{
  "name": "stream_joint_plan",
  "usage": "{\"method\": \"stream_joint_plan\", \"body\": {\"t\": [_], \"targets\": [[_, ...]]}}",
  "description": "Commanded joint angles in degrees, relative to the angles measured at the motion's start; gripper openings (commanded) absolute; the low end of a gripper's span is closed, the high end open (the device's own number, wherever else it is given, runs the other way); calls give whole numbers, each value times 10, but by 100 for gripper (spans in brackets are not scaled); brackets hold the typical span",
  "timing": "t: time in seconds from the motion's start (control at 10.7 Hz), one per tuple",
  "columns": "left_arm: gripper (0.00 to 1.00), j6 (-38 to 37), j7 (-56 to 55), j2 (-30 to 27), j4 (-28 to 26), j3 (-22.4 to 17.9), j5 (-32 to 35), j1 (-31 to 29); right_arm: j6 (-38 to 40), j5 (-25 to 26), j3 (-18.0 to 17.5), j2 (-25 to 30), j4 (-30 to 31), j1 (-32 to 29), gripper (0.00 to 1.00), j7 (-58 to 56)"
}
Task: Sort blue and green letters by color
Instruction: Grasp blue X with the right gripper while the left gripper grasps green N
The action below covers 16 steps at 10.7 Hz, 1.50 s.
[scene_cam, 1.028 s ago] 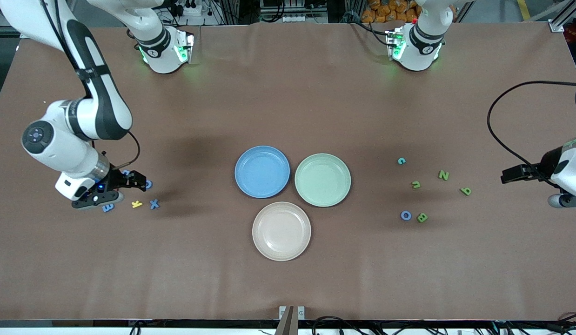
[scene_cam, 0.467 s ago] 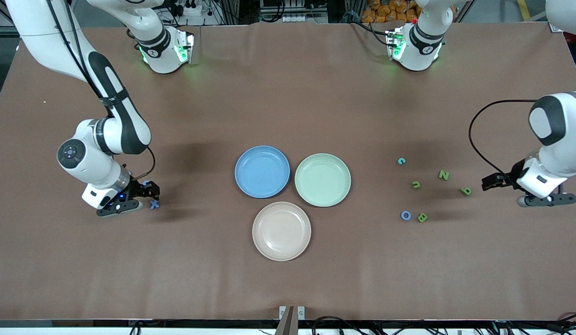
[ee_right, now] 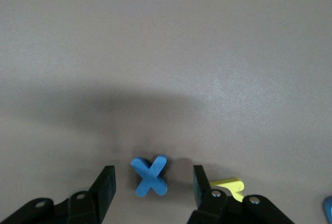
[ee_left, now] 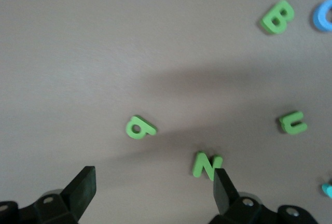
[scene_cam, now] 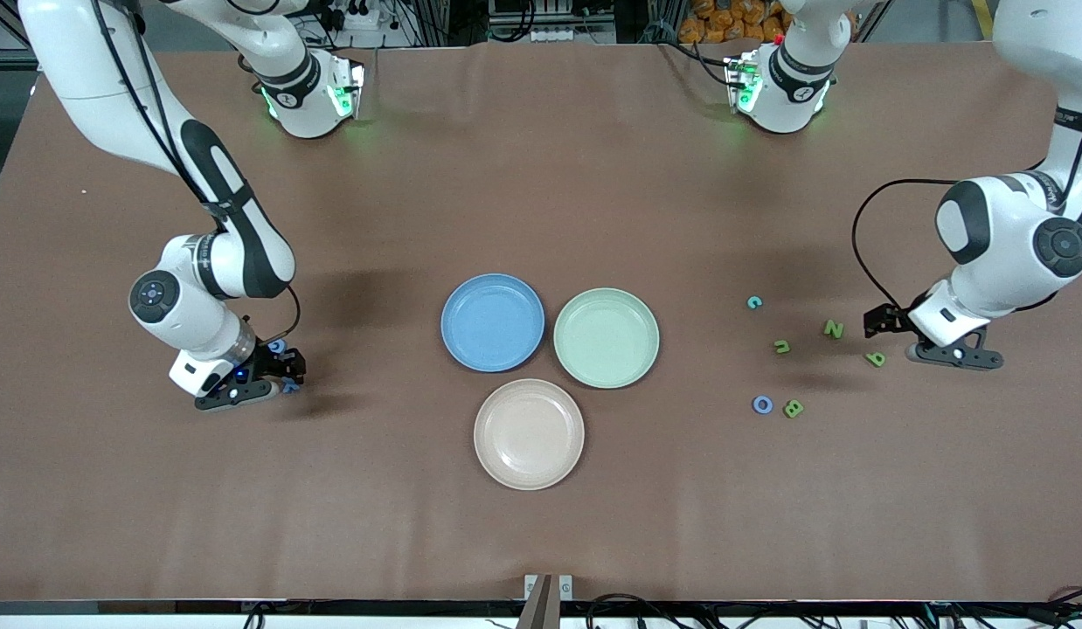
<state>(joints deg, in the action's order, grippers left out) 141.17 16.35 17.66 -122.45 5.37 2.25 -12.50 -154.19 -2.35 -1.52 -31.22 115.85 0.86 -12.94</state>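
Note:
My right gripper (scene_cam: pixel 283 365) is open and low at the right arm's end of the table. In the right wrist view its jaws (ee_right: pixel 153 187) stand either side of a light blue X (ee_right: pixel 150 176), apart from it. Another blue letter (scene_cam: pixel 277 346) shows just by the gripper. My left gripper (scene_cam: pixel 882 321) is open and empty (ee_left: pixel 154 193), over the table by the green P (scene_cam: pixel 874 358) and green N (scene_cam: pixel 833 329). The green U (scene_cam: pixel 781 347), green B (scene_cam: pixel 793 408), blue O (scene_cam: pixel 762 404) and teal C (scene_cam: pixel 754 302) lie nearby. The P (ee_left: pixel 140 128) and N (ee_left: pixel 206 164) show in the left wrist view.
Three plates stand mid-table: a blue plate (scene_cam: pixel 493 288), a green plate (scene_cam: pixel 606 301) and a beige plate (scene_cam: pixel 529 476) nearer the front camera. A yellow K-shaped piece (ee_right: pixel 228 185) lies beside the X, close to one right finger.
The right gripper moved down toward the table and now straddles the X. The left arm swung in from the table's end and brought its gripper close to the P and N.

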Motion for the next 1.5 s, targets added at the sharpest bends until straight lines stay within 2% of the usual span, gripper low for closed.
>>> {"method": "stream_joint_plan", "body": {"t": [0.0,0.09,0.37,0.56,0.65,0.84,0.93,1.03,1.12,1.31,1.4], "targets": [[100,10,33,-2,-31,-1,-15,38,-34,3,-2,-21,-3,-4,64,5],[100,11,33,6,-35,-1,-15,48,-36,2,-2,-24,-4,-4,55,5],[100,58,35,31,-55,-1,-9,52,-38,-5,-2,-20,4,-4,0,11],[100,67,44,41,-60,-1,-7,52,-20,-4,-2,4,3,13,0,72],[100,74,45,44,-63,-1,-7,51,19,-3,-2,26,2,31,0,114],[100,96,62,48,-77,-2,-7,46,99,-3,-43,60,-13,52,0,227],[100,103,62,48,-82,-3,-7,45,100,-2,-63,60,-18,71,0,290],[100,110,62,52,-83,-3,-7,44,100,1,-67,60,-24,101,0,348],[95,115,62,54,-83,-3,-7,44,101,2,-69,61,-24,134,0,404],[64,132,62,54,-96,-4,-7,43,95,6,-75,56,-26,203,0,515],[41,152,62,54,-104,-4,-7,43,94,6,-75,54,-30,226,0,547]]}}
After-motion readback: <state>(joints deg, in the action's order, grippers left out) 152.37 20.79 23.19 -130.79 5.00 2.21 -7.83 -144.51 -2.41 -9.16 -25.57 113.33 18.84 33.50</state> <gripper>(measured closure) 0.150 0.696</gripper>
